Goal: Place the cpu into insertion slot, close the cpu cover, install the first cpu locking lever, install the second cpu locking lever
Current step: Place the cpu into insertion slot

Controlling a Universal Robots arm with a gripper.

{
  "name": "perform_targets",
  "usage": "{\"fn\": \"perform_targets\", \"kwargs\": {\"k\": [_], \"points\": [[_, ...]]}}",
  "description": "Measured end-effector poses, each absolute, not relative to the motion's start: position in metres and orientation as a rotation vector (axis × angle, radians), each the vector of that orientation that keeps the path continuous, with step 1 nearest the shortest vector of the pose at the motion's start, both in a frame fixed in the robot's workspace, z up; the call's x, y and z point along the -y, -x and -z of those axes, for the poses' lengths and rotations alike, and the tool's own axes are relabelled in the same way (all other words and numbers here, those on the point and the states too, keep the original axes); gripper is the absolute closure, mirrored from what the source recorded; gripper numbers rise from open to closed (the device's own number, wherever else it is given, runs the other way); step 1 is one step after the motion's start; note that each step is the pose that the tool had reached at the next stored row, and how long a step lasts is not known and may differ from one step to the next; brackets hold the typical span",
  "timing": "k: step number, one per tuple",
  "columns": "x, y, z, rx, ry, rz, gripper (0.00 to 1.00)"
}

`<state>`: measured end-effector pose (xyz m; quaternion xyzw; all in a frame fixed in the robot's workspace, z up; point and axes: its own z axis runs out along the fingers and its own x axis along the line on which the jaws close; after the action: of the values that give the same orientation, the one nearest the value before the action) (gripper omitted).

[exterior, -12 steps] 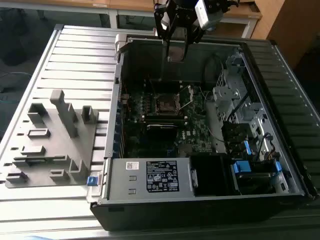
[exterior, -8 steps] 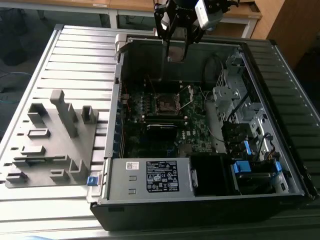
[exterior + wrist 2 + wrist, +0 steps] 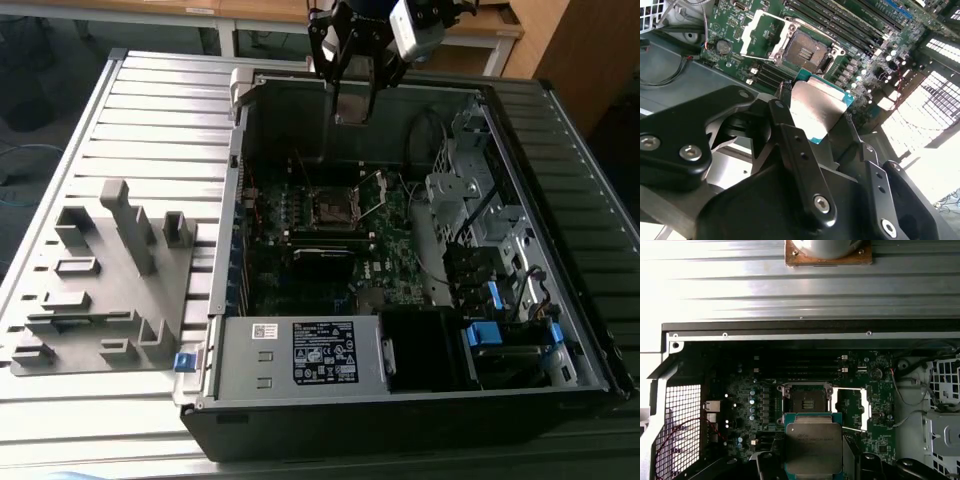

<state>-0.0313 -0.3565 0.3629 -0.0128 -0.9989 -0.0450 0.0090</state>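
My gripper (image 3: 352,112) hangs above the rear wall of the open computer case, shut on the cpu (image 3: 352,95), a flat silver-topped square with a teal edge. Both wrist views show the cpu (image 3: 812,117) (image 3: 813,450) clamped between the black fingers (image 3: 785,125), high over the green board. The insertion slot (image 3: 330,207) (image 3: 807,50) (image 3: 806,402) lies uncovered, a dark square with a silvery rim and nothing in it. The cpu cover (image 3: 372,190) (image 3: 760,32) (image 3: 852,410) is swung open beside the slot.
A grey fixture block (image 3: 100,290) with slots and posts lies at the exterior view's left. Inside the case (image 3: 235,200) are a labelled power supply (image 3: 320,352), long black memory slots (image 3: 325,240), a drive cage (image 3: 470,200) and cables at the exterior view's right.
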Motion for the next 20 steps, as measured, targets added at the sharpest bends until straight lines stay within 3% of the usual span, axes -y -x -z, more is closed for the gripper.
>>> {"fn": "perform_targets", "kwargs": {"k": [20], "points": [[0.3565,0.0313,-0.3543,3.12,0.04,0.141,0.46]]}}
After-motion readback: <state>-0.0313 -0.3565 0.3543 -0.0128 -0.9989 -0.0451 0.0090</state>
